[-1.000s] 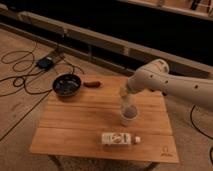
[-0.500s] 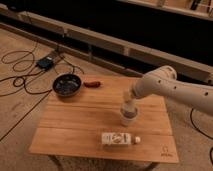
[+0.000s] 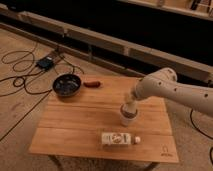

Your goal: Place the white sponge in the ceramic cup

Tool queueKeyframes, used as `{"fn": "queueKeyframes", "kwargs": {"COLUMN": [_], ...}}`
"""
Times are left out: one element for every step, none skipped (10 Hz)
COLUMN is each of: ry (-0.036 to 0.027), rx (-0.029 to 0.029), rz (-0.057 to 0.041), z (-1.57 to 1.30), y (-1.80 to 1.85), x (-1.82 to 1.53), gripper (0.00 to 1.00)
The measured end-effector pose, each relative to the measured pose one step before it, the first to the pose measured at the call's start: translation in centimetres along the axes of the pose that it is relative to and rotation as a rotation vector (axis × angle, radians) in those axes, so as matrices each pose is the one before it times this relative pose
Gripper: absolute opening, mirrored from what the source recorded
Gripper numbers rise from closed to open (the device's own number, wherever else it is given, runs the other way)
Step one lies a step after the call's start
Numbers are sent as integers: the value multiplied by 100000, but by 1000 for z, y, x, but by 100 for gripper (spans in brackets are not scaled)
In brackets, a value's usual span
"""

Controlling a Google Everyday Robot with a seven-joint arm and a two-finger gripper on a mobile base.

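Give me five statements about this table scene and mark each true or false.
1. The gripper is directly above the ceramic cup. True.
2. The dark bowl sits at the table's front right corner. False: it is at the back left corner.
3. The white carton lies on its side near the front edge. True.
4. The carton stands between the bowl and the cup. False: it lies in front of the cup.
5. A small reddish object lies beside the bowl. True.
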Motion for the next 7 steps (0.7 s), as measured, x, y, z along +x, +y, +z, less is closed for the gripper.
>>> {"fn": "queueKeyframes", "kwargs": {"ry": [165, 16, -31, -88, -54, -1, -101], "rx": [232, 152, 154, 325, 89, -270, -372], "rz": [-186, -182, -130, 77, 15, -277, -398], "z": [227, 97, 72, -3, -29, 54, 25], "y": [-11, 22, 27, -78, 5, 219, 307], "x": [24, -32, -22, 59, 43, 14, -25], "gripper": [64, 64, 64, 64, 64, 64, 64]}}
